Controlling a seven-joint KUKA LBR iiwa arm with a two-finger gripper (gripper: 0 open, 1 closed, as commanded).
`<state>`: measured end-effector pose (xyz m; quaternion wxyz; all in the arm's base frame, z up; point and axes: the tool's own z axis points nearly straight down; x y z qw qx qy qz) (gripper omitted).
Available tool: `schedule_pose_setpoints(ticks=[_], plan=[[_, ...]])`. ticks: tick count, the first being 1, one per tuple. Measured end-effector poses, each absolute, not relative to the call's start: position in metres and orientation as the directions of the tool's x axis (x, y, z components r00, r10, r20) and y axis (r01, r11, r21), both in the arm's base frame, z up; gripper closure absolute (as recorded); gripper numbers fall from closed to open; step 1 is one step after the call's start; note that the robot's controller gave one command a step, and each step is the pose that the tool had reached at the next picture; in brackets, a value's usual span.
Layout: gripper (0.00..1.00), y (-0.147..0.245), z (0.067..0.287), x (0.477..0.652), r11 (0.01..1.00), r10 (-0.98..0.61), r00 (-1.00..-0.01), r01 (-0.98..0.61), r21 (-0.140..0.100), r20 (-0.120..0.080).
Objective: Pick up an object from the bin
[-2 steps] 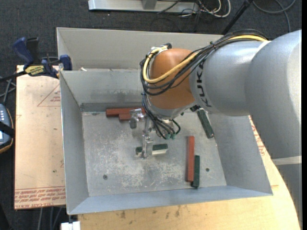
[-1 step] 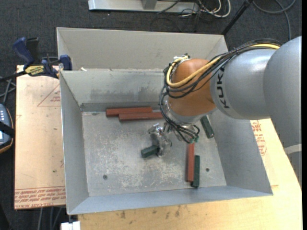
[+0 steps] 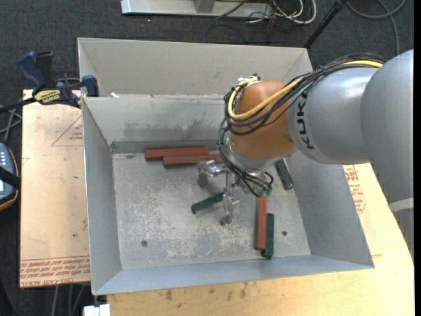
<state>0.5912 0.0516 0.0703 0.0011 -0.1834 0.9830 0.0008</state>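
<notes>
Near the centre of the bin's floor, we see the arm's two silvery fingers (image 3: 229, 210) pointing down, below the orange wrist cover (image 3: 260, 133) and its loops of yellow and black cable (image 3: 329, 66). The fingers stand apart: one lies toward 11 o'clock from the other, with an open gap between them. The nearest thing is a short dark green bar (image 3: 207, 205), lying flat on the floor and set at a slant, one end toward 2 o'clock and the other toward 8 o'clock. Its 2 o'clock end lies just beside the nearer finger; we cannot tell whether the two touch, and the bar rests on the floor. At 11 o'clock from the fingers, along the foot of the back wall, two reddish-brown bars (image 3: 177, 155) lie side by side and touching, the farther one set slightly toward 9 o'clock. At 4 o'clock from the fingers, near the right-hand wall, a reddish-brown stick (image 3: 261, 219) and a dark green stick (image 3: 269, 234) lie parallel and touching, both running from 12 to 6 o'clock. At 2 o'clock, partly under the wrist, another dark green piece (image 3: 284, 175) lies at the foot of the right-hand wall. The grey metal bin (image 3: 99, 196) has sloping walls and a scuffed, pale-speckled floor; the silver arm (image 3: 348, 117) enters from 3 o'clock.
</notes>
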Motion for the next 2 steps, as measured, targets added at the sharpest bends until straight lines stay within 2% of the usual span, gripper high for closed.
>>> schedule_pose_setpoints(ticks=[1,2], plan=[[1.0,0.0514,0.0713,0.5916,0.933,-0.36,-0.933,-0.36,0.001,-0.003],[1.0,0.0514,0.0713,0.5916,0.933,-0.36,-0.933,-0.36,0.001,-0.003]])
